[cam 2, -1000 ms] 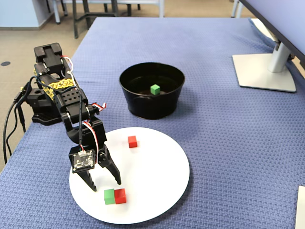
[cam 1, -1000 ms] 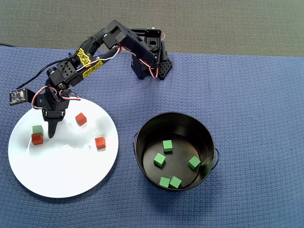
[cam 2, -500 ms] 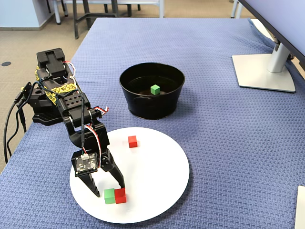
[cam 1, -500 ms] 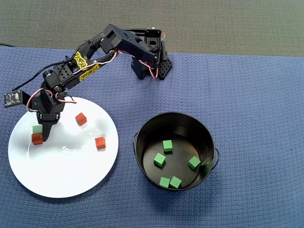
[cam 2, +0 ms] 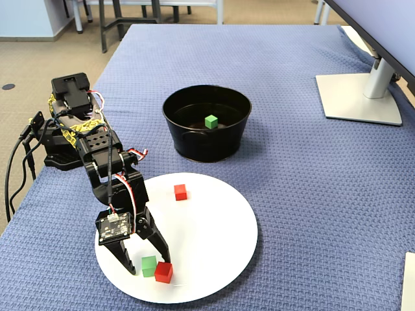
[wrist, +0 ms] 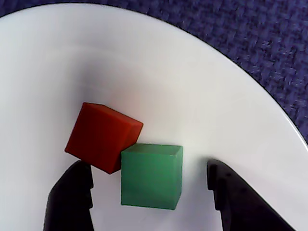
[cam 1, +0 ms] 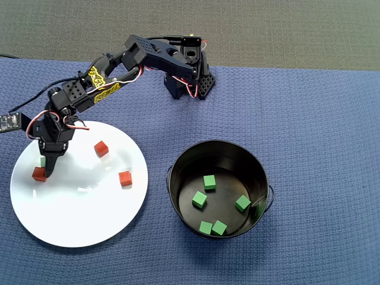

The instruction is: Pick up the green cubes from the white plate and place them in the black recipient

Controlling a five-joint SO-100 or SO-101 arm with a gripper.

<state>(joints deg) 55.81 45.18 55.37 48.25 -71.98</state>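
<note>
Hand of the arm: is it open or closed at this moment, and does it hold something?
Hand: open, holding nothing; the green cube sits between its fingers.

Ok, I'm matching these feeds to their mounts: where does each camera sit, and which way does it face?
Overhead view: above the table, looking straight down; whole arm, white plate, black recipient.
Wrist view: on the gripper, looking down between its open fingertips at the green cube touching a red cube.
Fixed view: beyond the plate's end, looking obliquely toward the recipient; whole arm shows.
All three share that cube pair.
</note>
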